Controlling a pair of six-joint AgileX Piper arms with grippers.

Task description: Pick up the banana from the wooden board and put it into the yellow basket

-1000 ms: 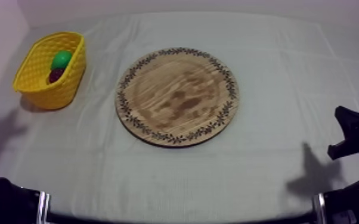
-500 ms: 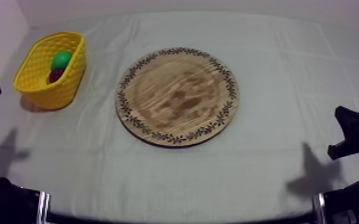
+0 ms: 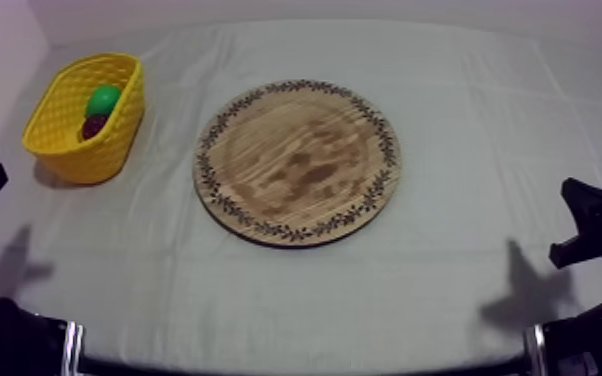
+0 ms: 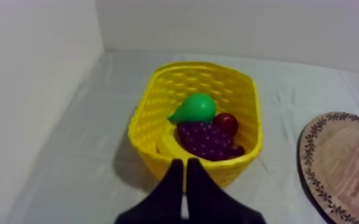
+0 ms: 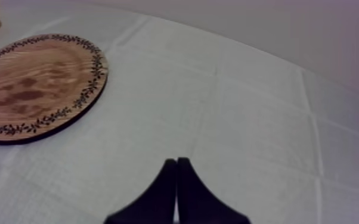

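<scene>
Banana point(image 4: 169, 146): inside yellow basket point(image 4: 146, 113), tucked beneath grapes point(image 4: 209, 140), near pear point(image 4: 195, 109) and small red fruit point(image 4: 226, 123). Wooden board point(image 3: 297, 160): bare. Left jaws: pressed together, empty, before basket. Right jaws: pressed together, empty, above tabletop point(image 5: 247, 119). Task: judged complete, nothing outstanding.

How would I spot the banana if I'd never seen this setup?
Find the yellow basket, left of the round wooden board. Inside it, against the wall beside the purple grapes, lies the banana: pale yellow, smooth and curved, unlike the green pear and the small red fruit.
</scene>
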